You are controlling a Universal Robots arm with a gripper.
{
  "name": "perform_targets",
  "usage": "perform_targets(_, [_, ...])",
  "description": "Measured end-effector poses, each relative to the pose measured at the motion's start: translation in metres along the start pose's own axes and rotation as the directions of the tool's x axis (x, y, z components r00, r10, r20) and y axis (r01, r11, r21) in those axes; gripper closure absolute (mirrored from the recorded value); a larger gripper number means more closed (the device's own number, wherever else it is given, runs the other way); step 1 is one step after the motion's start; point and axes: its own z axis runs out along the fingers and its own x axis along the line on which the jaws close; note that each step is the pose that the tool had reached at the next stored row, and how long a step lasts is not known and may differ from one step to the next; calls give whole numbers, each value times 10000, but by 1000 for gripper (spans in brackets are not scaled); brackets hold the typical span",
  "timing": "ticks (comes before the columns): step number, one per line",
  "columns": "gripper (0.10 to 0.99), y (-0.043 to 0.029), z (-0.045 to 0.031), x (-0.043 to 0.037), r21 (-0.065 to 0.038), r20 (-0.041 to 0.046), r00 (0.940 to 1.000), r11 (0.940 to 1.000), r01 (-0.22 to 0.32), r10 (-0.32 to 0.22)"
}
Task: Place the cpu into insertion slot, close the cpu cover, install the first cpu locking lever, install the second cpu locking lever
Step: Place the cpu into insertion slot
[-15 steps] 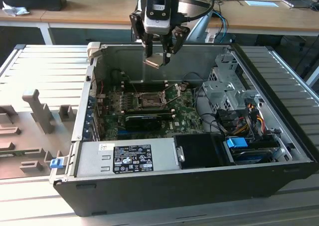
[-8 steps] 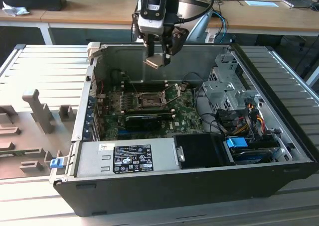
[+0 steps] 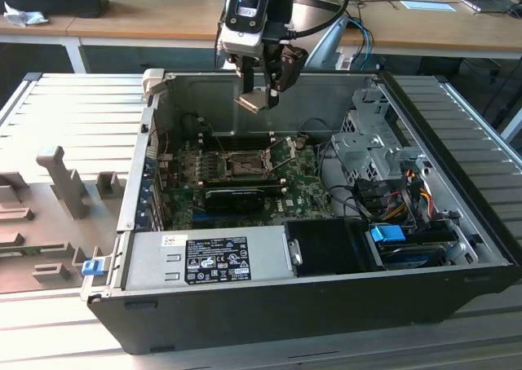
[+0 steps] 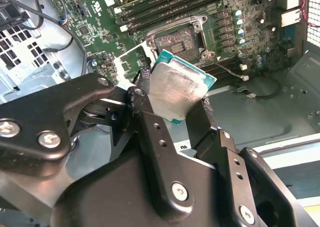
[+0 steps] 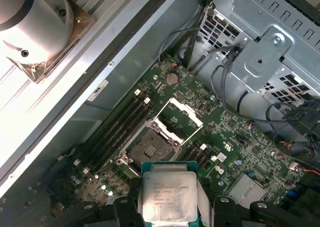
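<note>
Cpu (image 5: 167,197), clamped in end effector (image 3: 259,99), above case's (image 3: 204,101) insertion slot (image 5: 149,149).

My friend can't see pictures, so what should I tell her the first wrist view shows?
The gripper holds the cpu, a silver square chip, above a green computer board. On the board the insertion slot lies bare, its cpu cover flipped open.

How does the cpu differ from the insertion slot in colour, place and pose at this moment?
Colour: the cpu has a pale silver face with a green edge; the insertion slot has a dark centre in a metal frame.
Place: the pincer holds the cpu above the board; the insertion slot sits on the board, empty.
Pose: the cpu hangs tilted; the insertion slot lies flat.
Both are square.
</note>
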Motion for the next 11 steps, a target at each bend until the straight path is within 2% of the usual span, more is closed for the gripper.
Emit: perform_targets(11, [557,-1,8,0,-9,39,9990,9990,-453,453])
